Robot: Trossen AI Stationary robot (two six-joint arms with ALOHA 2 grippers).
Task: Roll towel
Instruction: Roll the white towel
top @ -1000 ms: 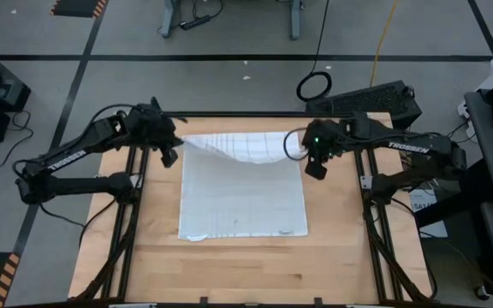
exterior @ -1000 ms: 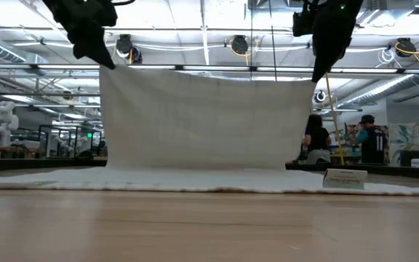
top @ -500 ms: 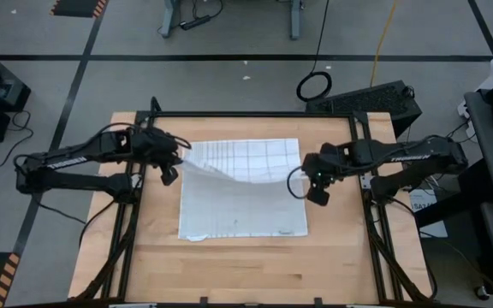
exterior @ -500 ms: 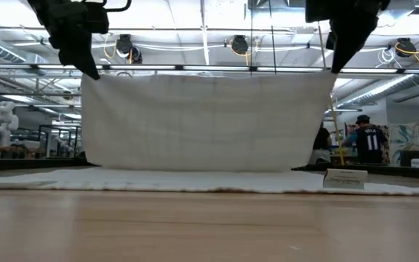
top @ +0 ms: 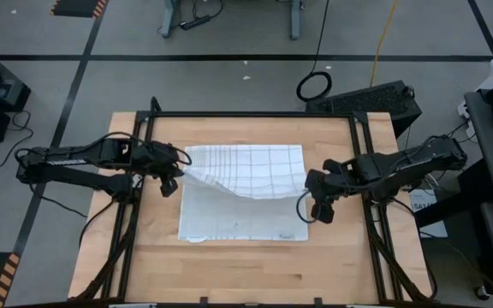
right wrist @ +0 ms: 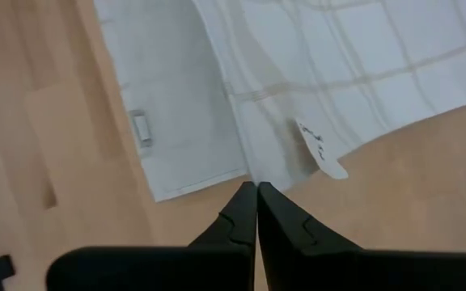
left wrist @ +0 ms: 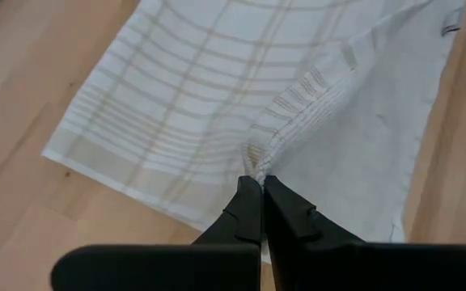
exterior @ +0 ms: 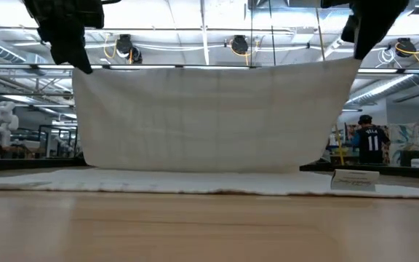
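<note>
The white towel point(top: 245, 168) with grey check lines is lifted by its far edge; its checked side faces up there, and the plain reverse point(top: 229, 214) lies flat on the table. In the low view it hangs as a sheet point(exterior: 209, 120) between both grippers. My left gripper point(top: 171, 181) is shut on the far left corner. My right gripper point(top: 319, 210) is shut on the far right corner. A small label tag point(right wrist: 322, 153) hangs near the right corner. My left gripper pinches the towel's lifted left corner point(left wrist: 255, 162) between its two fingers, from above, pointing down. The cloth bunches at the fingertips and hangs below, its near part on the table. My right gripper pinches the towel's lifted right corner point(right wrist: 255, 174) between its two fingers, from above. The top edge point(exterior: 217, 67) runs nearly straight between both grippers, and the towel's near part lies on the table.
The wooden table point(top: 246, 265) has bare room near its front edge. A second small label point(exterior: 353, 178) stands up at the towel's near right edge. Black frame rails point(top: 135, 214) run along both table sides. People show in the room beyond point(exterior: 369, 142).
Both grippers have gone toward the table's near edge, carrying the towel's far edge over the part that lies flat. More of the checked side has turned up behind them. The near edge has stayed where it was.
</note>
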